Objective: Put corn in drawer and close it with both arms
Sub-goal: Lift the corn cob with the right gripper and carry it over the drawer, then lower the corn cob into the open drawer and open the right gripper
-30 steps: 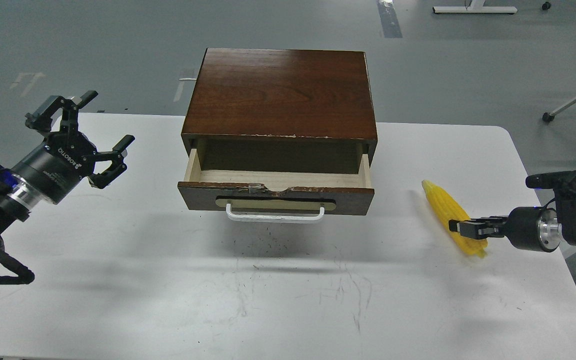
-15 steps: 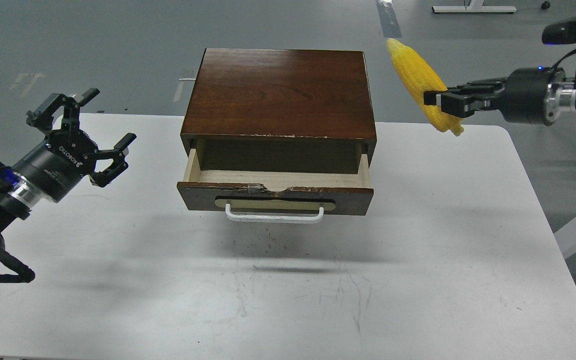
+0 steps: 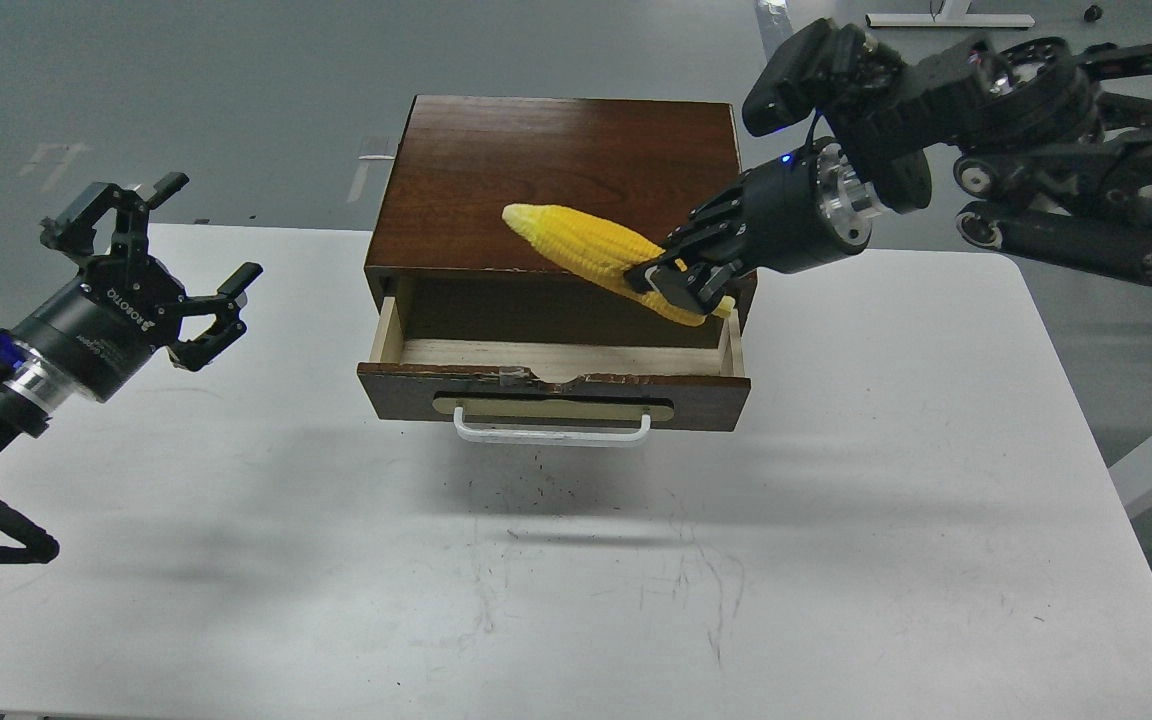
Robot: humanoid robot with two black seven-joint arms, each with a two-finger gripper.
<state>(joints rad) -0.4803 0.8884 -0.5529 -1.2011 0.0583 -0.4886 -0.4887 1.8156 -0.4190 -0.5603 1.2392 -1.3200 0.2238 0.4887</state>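
The yellow corn [image 3: 586, 248] hangs in the air over the open drawer [image 3: 556, 385], its tapered tip pointing left over the cabinet top. My right gripper [image 3: 678, 285] is shut on the corn's thick right end, above the drawer's right side. The drawer stands pulled out, with pale wood inside and a white bar handle [image 3: 551, 432] in front. Nothing shows inside it. My left gripper [image 3: 158, 268] is open and empty, above the table to the left of the drawer.
The dark brown cabinet [image 3: 556, 180] stands at the back middle of the white table [image 3: 576, 580]. The right arm's links [image 3: 1066, 200] reach in over the table's back right corner. Grey floor lies beyond the table.
My right gripper has lifted the corn from the table at the right, carried it up and then left, and now holds it over the open drawer. The left arm has barely moved.
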